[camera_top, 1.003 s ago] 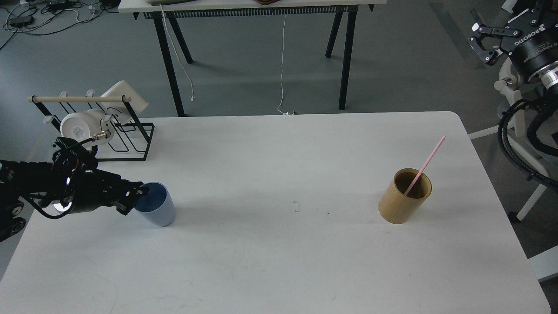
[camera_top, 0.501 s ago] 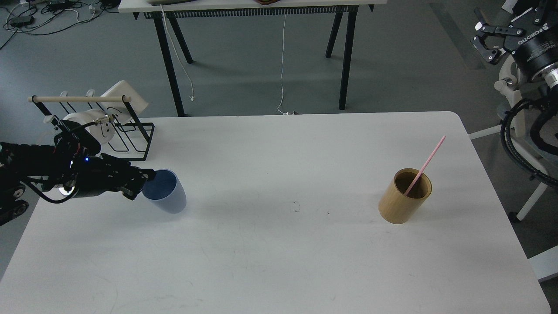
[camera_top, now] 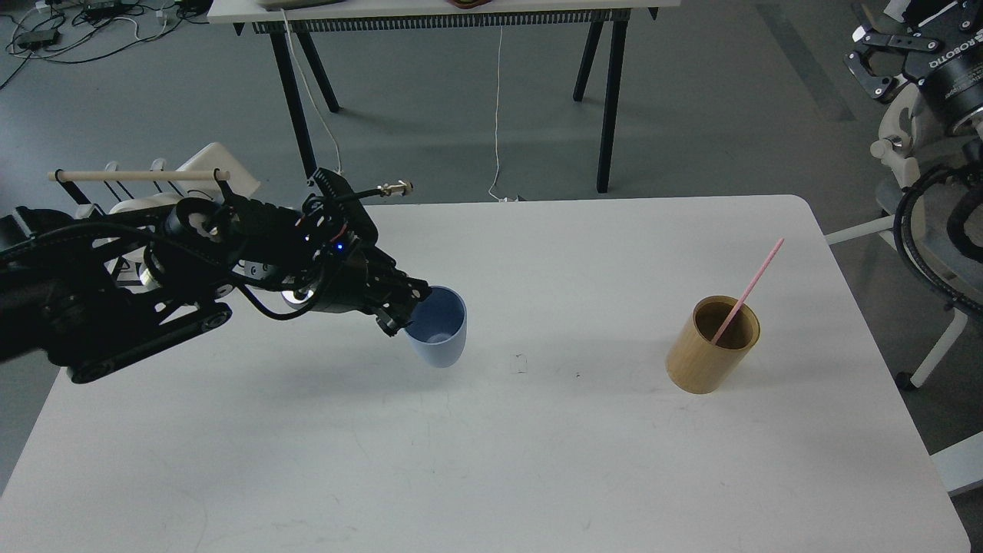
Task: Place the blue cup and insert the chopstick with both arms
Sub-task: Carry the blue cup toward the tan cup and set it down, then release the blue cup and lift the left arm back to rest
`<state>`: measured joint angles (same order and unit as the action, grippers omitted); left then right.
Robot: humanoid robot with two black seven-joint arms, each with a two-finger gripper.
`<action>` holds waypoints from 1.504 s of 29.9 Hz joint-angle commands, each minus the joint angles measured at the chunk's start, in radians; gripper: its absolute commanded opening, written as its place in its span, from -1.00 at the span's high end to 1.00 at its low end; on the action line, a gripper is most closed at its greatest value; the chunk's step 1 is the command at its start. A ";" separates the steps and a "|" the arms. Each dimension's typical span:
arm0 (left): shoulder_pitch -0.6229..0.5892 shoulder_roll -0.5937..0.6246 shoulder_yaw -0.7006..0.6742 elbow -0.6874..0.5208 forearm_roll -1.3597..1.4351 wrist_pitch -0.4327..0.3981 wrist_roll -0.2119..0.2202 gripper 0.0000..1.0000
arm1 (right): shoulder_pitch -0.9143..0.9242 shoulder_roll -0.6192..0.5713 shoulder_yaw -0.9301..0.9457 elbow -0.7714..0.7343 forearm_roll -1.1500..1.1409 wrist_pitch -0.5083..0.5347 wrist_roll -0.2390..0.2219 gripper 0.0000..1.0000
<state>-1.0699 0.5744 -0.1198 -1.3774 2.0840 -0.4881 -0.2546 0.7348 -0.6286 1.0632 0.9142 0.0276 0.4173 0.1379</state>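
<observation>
In the head view, the left gripper (camera_top: pixel 405 307) pinches the rim of the blue cup (camera_top: pixel 438 332), well left of the wooden holder (camera_top: pixel 710 346). The chopstick (camera_top: pixel 749 288) leans inside this holder. The right gripper (camera_top: pixel 875 57) stands spread. The cup looks light and smooth, so the rim seems the best hold.

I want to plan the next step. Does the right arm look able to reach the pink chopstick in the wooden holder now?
Probably yes. The chopstick leans out of the tan holder with its upper half free, and nothing stands around it. The right gripper is raised off beyond the table edge, holding nothing.
</observation>
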 commanded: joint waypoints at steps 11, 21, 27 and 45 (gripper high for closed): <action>0.041 -0.278 0.008 0.133 0.098 -0.001 0.014 0.91 | 0.000 -0.003 0.003 0.000 0.000 0.000 0.000 -0.99; 0.062 -0.307 0.006 0.159 0.098 -0.001 0.017 0.80 | 0.000 -0.011 0.003 0.000 0.000 0.000 0.000 -0.99; 0.061 -0.295 -0.011 0.156 0.098 -0.001 0.014 0.48 | 0.000 -0.011 0.001 0.002 0.000 0.000 0.000 -0.99; 0.117 -0.173 -0.477 0.173 -0.274 -0.001 -0.149 -0.69 | -0.057 -0.212 -0.089 0.063 -0.095 0.012 -0.008 -0.99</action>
<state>-0.9573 0.3856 -0.5098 -1.2194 1.9218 -0.4887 -0.3405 0.6853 -0.7898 1.0151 0.9474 -0.0252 0.4369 0.1302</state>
